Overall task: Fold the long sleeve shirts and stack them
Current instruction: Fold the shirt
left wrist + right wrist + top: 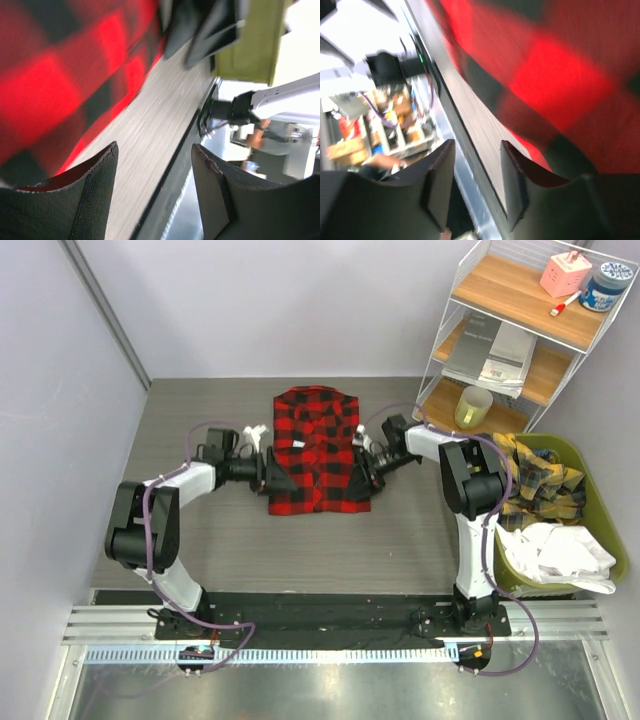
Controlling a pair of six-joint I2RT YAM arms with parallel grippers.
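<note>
A red-and-black check long sleeve shirt (315,450) lies flat on the grey table (200,530), its sleeves tucked in and a small white patch on its chest. My left gripper (272,480) hovers at the shirt's lower left edge. In the left wrist view the left gripper (155,147) is open, with bare table between the fingers and the red cloth (55,85) beside the left finger. My right gripper (360,478) is at the shirt's lower right edge. In the right wrist view the right gripper (477,144) is open on nothing, with the cloth (555,75) just outside its right finger.
A green basket (600,530) at the right holds a yellow-and-dark plaid garment (535,475) and white cloth (555,550). A wire shelf rack (520,330) stands at the back right, holding a cup and books.
</note>
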